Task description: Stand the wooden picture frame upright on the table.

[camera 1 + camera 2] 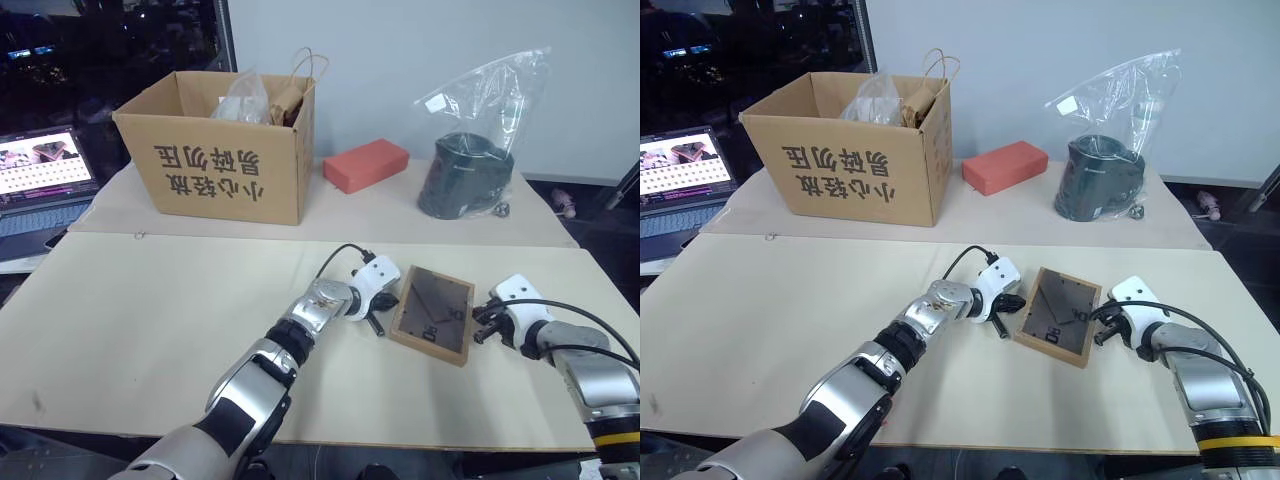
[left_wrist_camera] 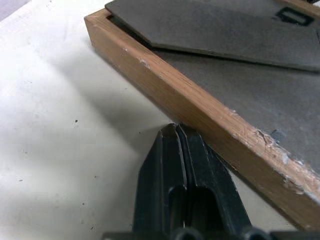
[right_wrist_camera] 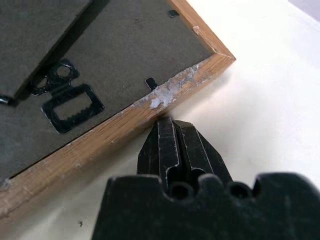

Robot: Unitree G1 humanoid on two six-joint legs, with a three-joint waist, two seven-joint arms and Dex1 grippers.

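You are looking at the picture frame lying flat, back side up, on the near panel of the worktop, just in front of the seam between the pale beige panels. It is a small rectangle with a light-wood rim and a dark grey-brown, matte backing board. The fold-out stand is lying flat against that backing, and a small black toothed metal hanger is sitting near one edge.

Your left pincer is pressing its closed black fingers together, tips touching the wooden rim on the frame's left side; in the left wrist view the wood is showing chipped, whitish scuffs along its edge. Your right pincer is also closed, fingertips meeting the rim at the frame's right side, right by a scraped, pale patch near a corner. Neither pincer is gripping anything; both are only butting against the rim.

Farther back on the worktop, an open cardboard box with printed characters is holding crumpled clear plastic and a brown paper bag. A red-orange brick-like block is lying beside it, and a clear plastic bag is wrapping a dark rounded object. A laptop with a lit screen is sitting at the far left.
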